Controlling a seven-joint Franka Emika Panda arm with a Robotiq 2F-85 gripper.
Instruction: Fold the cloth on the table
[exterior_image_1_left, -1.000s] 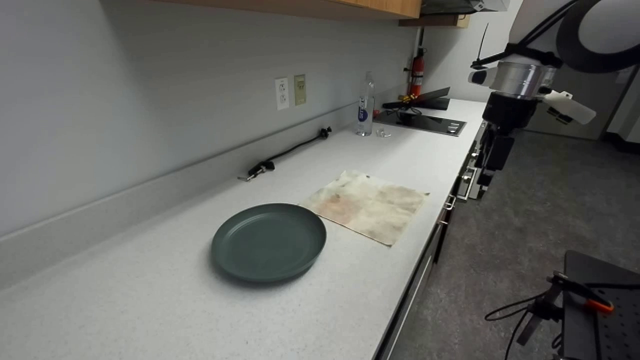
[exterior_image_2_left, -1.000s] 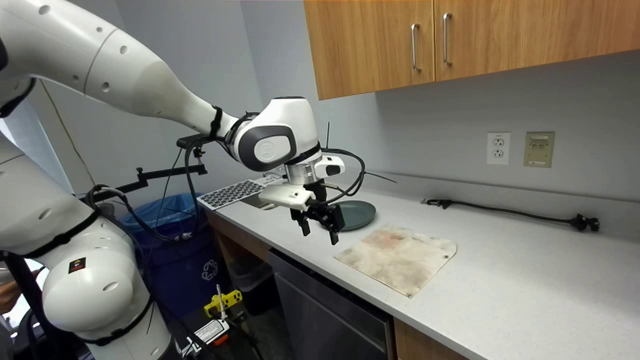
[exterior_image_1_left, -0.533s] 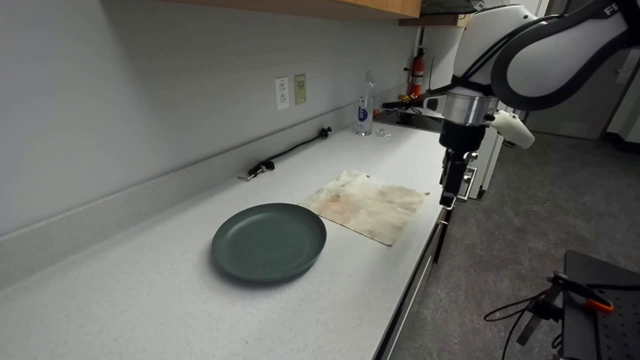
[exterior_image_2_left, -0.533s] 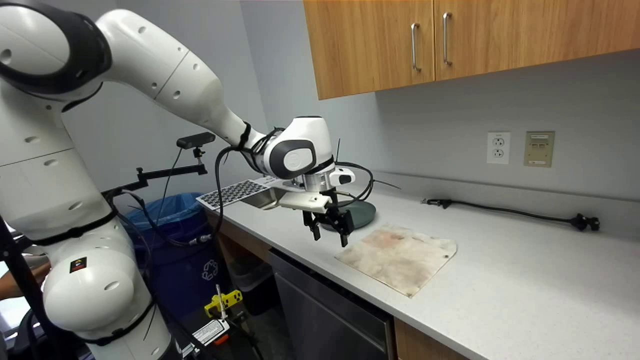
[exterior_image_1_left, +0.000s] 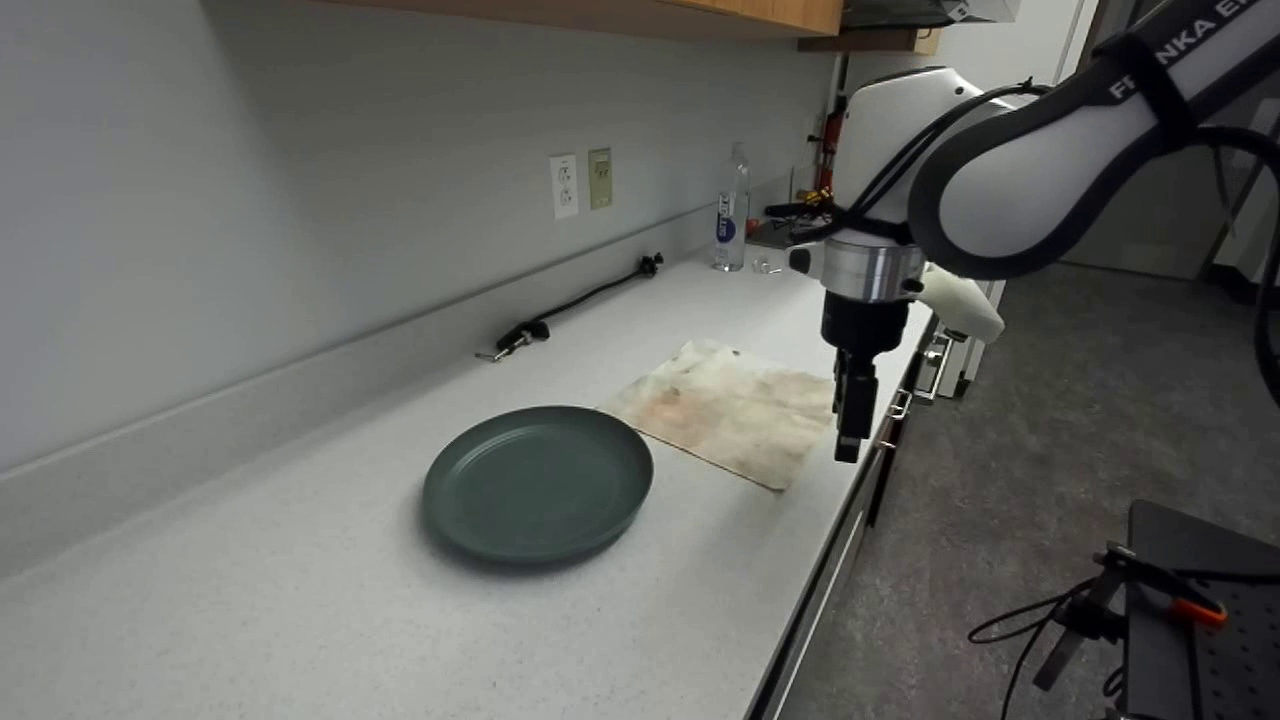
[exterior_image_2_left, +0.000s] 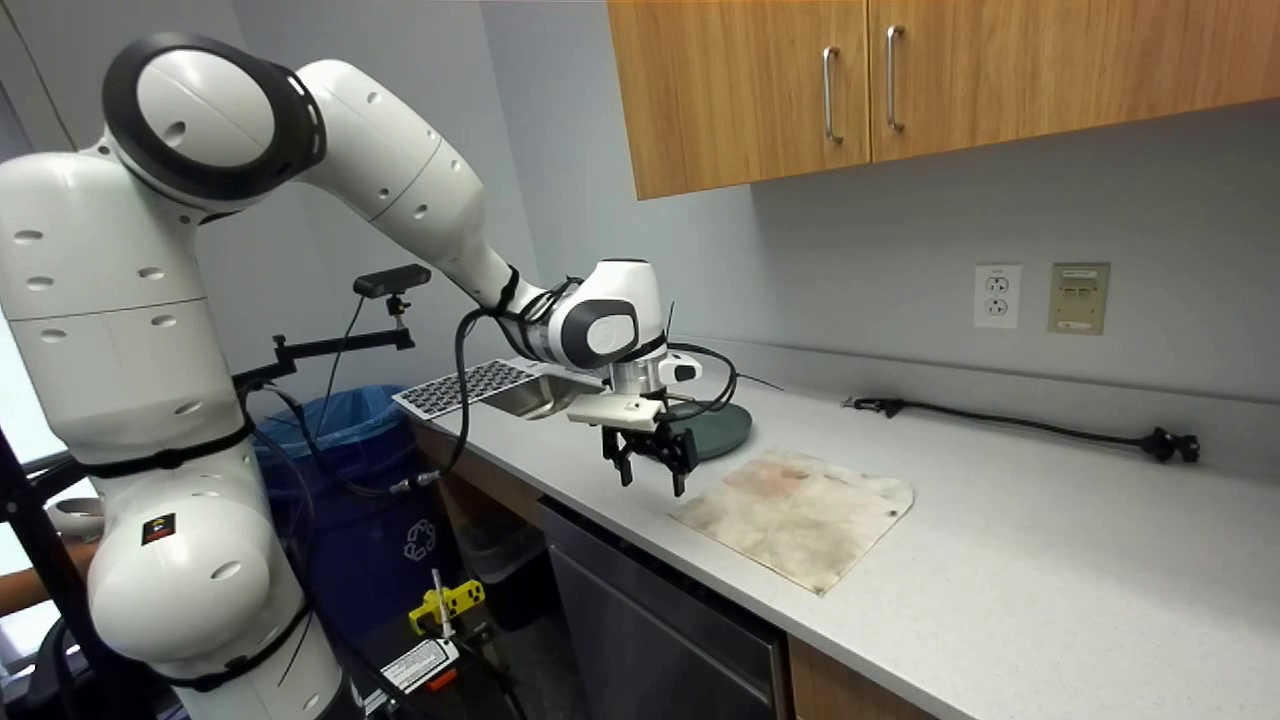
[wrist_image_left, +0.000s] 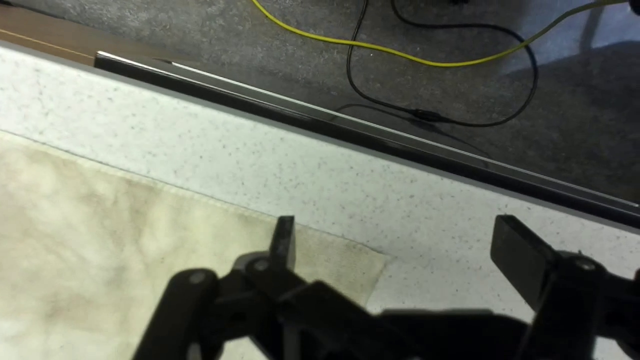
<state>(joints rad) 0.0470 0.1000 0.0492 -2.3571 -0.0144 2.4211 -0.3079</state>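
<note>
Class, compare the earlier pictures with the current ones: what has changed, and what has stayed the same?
In an exterior view, the black two-fingered gripper on its white arm has moved left and down, towards the stained cream cloth. It stays open; nothing was grasped or released. Unchanged: the cloth, lying flat; the round dark-green plate; the clear labelled bottle.

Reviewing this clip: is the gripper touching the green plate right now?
Apart. In an exterior view, the gripper hangs well clear of the green plate, with counter and part of the cloth showing between them.
</note>
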